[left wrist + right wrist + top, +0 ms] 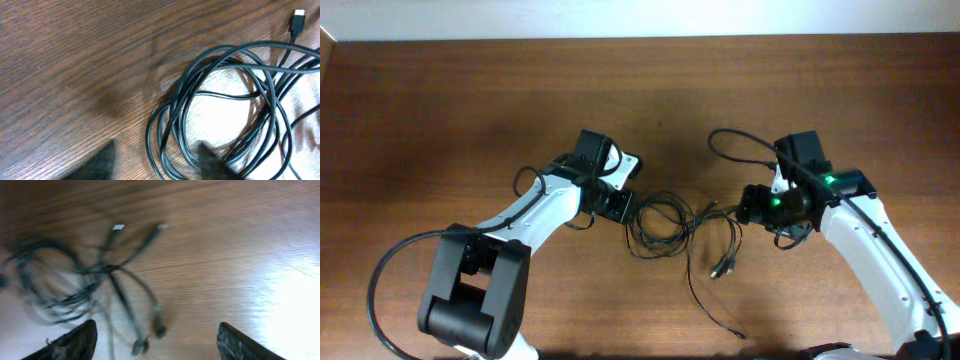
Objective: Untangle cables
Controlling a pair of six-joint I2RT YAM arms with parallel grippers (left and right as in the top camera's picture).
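Lying in a tangled coil on the wooden table (470,100), the cables (665,222) are sitting between the two grippers. The left gripper (155,167) is hovering with fingers spread, the coil just ahead and partly between them. The right gripper (157,347) is holding its fingers wide apart, with the plug ends (118,227) lying ahead, blurred.
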